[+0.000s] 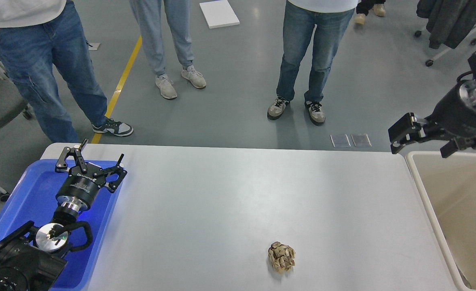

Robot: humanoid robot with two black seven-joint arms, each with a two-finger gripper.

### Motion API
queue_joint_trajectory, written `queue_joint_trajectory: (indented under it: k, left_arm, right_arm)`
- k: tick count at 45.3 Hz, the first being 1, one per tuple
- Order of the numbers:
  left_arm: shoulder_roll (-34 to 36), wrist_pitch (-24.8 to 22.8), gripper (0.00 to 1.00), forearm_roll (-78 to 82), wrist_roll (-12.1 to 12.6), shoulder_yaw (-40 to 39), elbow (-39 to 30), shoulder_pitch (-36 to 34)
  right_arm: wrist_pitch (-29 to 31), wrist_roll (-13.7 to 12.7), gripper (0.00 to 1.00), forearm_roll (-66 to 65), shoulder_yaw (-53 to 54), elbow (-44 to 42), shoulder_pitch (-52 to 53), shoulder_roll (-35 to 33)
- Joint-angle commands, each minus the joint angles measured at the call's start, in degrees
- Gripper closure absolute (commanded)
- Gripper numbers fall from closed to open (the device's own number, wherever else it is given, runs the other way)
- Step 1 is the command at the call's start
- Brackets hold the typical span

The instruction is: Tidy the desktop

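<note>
Bench (229, 194) fills the middle of the head view: wide, smooth, light grey-white top w/ rounded far corners, faint glare on the surface, near edge cut off by the frame bottom. Near the front, right of centre, sits a crumpled paper ball (281, 257), tan and brown, creased and lumpy, alone on the bare top. Blue plastic tray (27, 202) lies at the bench's left end, glossy, rounded rim, its near part hidden under the left arm. Left gripper (93, 161) hangs over the tray's far part, black linkage fingers spread wide, jaws open, nothing between them. Beige bin (456, 202) stands just beside the bench's right end, matte, rectangular, only partly in frame. Right gripper (419, 139) is above the bin's far rim; seen side-on and dark, but its jaws are apart. Beyond: grey floor, yellow line (120, 83), legs of four people, two in jeans and trainers, heads cut off.
</note>
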Motion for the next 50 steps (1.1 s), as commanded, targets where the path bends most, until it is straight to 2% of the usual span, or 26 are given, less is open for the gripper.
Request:
queue_joint_trajectory:
  k: [1, 50]
  left_arm:
    - [0.0, 0.0, 0.0, 0.0, 0.0, 0.0, 0.0, 0.0]
    - [0.0, 0.0, 0.0, 0.0, 0.0, 0.0, 0.0, 0.0]
  right_arm:
    - [3.7, -0.1, 0.0, 2.0, -0.2, -0.1, 3.8, 3.8]
    - [3.7, -0.1, 0.0, 2.3, -0.1, -1.0, 3.9, 3.7]
